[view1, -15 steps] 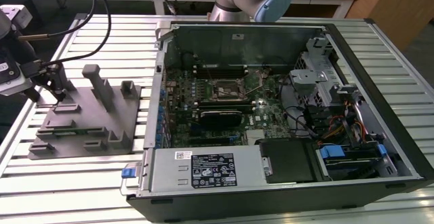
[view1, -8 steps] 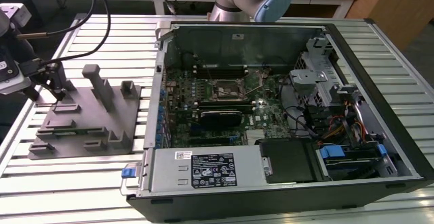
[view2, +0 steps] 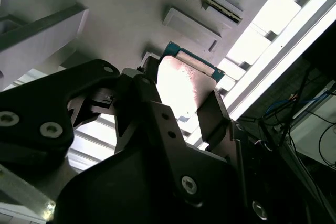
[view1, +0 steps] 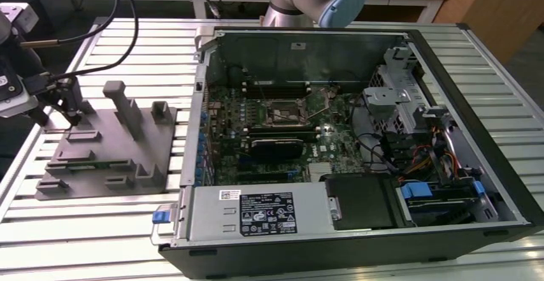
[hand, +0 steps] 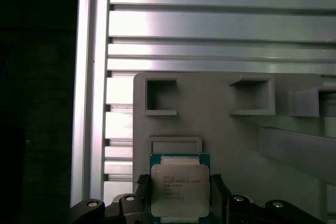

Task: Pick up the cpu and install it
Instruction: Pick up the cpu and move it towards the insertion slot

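**A:** Item one, the jaws?
**B:** Closed on the cpu (hand: 179,188), pressing two opposite side edges, as seen in both wrist views. Its silvery metal top faces the first wrist view.

**A:** Location of the cpu?
**B:** Between the jaws, over the grey fixture (hand: 226,129) and just beside a shallow square recess (hand: 175,145). Whether it rests on the fixture or hangs clear of it, I cannot tell.

**A:** Handling?
**B:** Judged light, thin and stiff. The metal top looks smooth, so probably slippery. The underside is likely delicate. Best held by the side edges only, kept level.

**A:** Surroundings?
**B:** The fixture sits on the slatted worktop (view1: 93,230), at the exterior view's left. The open computer case (view1: 476,102) lies to the exterior view's right, well apart from the jaws. The socket (view1: 285,111) sits on the board inside.
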{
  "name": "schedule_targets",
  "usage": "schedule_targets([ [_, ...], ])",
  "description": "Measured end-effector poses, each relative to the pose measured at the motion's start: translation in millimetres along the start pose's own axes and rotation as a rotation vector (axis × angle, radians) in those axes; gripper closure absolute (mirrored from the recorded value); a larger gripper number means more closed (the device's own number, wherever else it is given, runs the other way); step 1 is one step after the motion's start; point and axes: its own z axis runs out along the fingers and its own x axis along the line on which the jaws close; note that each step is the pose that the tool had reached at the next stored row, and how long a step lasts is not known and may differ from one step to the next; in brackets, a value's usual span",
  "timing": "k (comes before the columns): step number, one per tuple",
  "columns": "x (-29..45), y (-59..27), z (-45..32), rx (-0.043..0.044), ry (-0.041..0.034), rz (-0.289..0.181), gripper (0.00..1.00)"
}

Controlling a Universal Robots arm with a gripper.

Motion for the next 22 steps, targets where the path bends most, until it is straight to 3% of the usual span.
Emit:
schedule_targets([
  [22,0.2,0.8,-5.7,0.0000,0.0000,0.000,0.46],
])
